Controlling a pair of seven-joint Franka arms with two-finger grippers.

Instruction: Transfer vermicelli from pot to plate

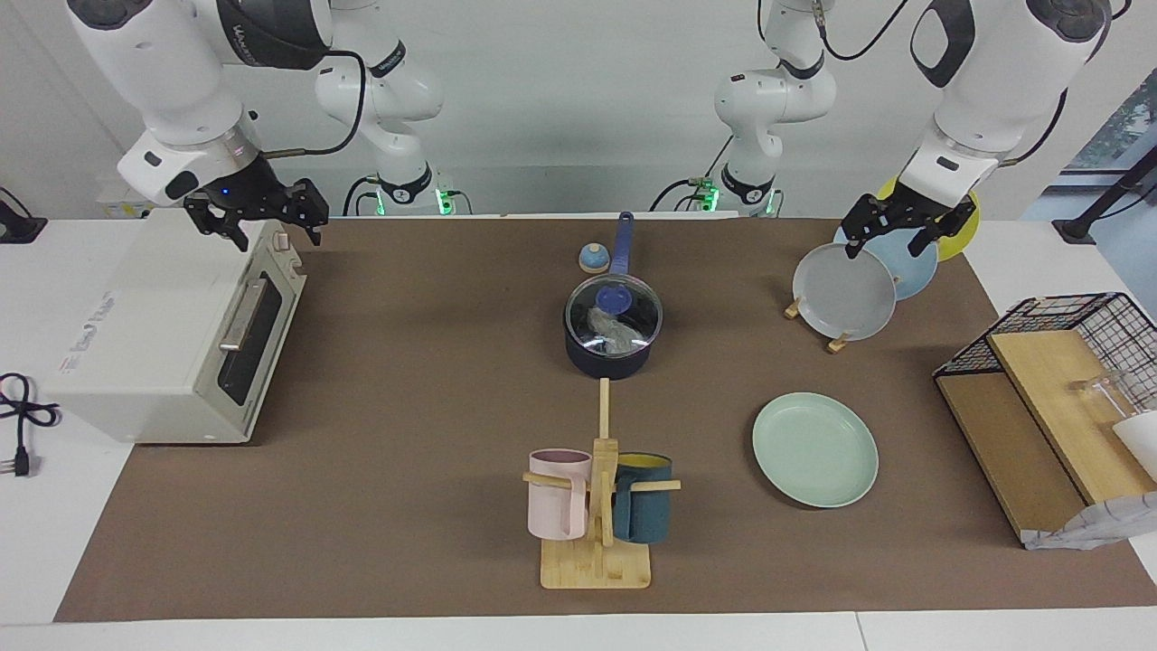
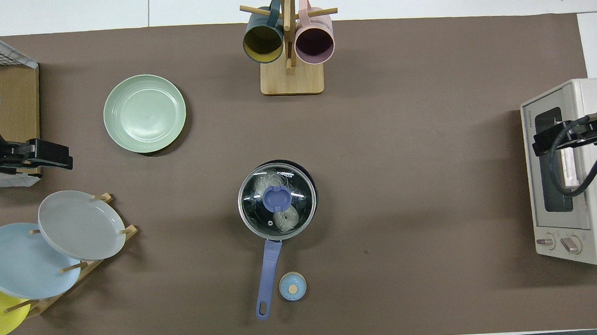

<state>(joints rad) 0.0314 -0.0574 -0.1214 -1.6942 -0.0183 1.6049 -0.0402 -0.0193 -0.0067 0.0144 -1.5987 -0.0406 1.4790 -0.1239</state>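
The dark navy pot [image 1: 607,360] stands mid-table under a glass lid [image 1: 633,307] with a blue knob, its long blue handle [image 1: 622,242] pointing toward the robots. The whitish vermicelli [image 1: 612,334] lies inside and shows through the lid, as it does in the overhead view [image 2: 283,218]. The mint-green plate [image 1: 815,449] lies flat and bare, farther from the robots, toward the left arm's end. My left gripper [image 1: 888,240] is open and empty, raised over the plate rack. My right gripper [image 1: 271,233] is open and empty over the toaster oven's top edge.
A white toaster oven [image 1: 172,334] stands at the right arm's end. A wooden mug tree [image 1: 597,506] holds a pink and a teal mug. A rack [image 1: 836,344] holds grey, light blue and yellow plates. A small blue round cap [image 1: 593,259] lies beside the pot handle. A wire basket [image 1: 1085,312] is near the plate.
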